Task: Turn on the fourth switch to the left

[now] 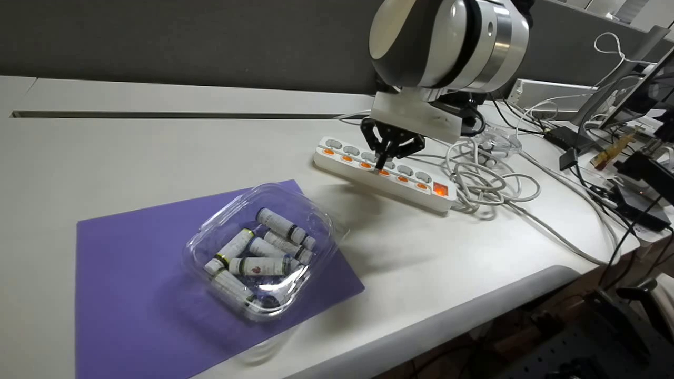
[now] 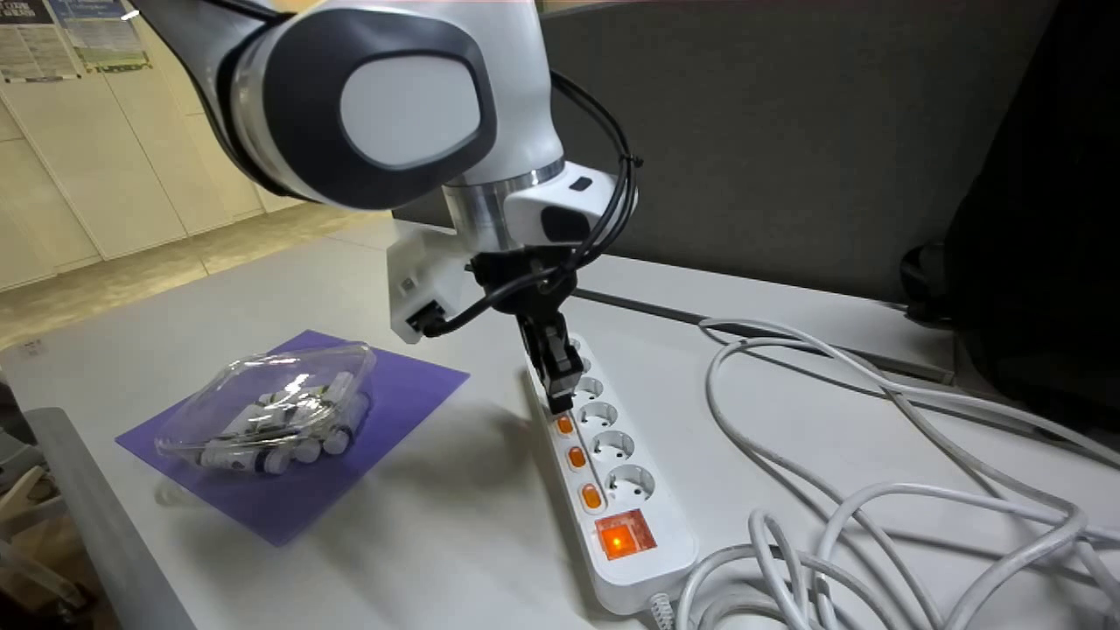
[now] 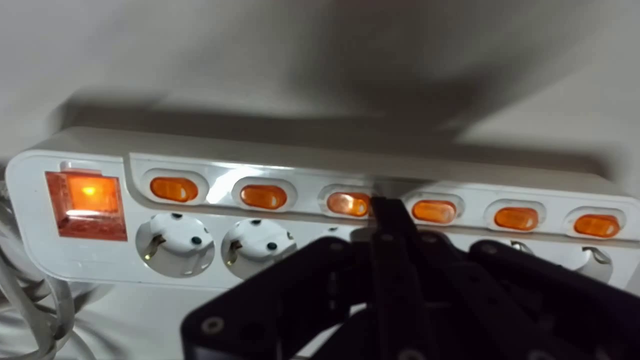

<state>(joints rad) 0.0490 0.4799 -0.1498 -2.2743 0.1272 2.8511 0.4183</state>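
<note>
A white power strip [image 1: 363,175] [image 2: 672,553] [image 3: 280,156] lies on the table with a row of orange switches beside its sockets. A larger square main switch [image 1: 440,189] [image 2: 625,535] [image 3: 92,197] glows at the cable end. My gripper [image 1: 381,163] [image 2: 560,401] is shut with nothing between its fingers and points down at the row. In the wrist view its fingertips [image 3: 391,204] are at the edge of the third switch from the main switch [image 3: 345,203] [image 2: 564,425] [image 1: 385,172], fourth from the opposite end. I cannot tell whether they touch it.
White cables [image 1: 476,176] [image 2: 840,507] lie coiled beside the strip's main-switch end. A clear plastic container [image 1: 326,218] [image 2: 201,407] with several small bottles sits on a purple sheet [image 1: 131,295] [image 2: 411,376]. A dark partition [image 1: 184,42] stands behind the table.
</note>
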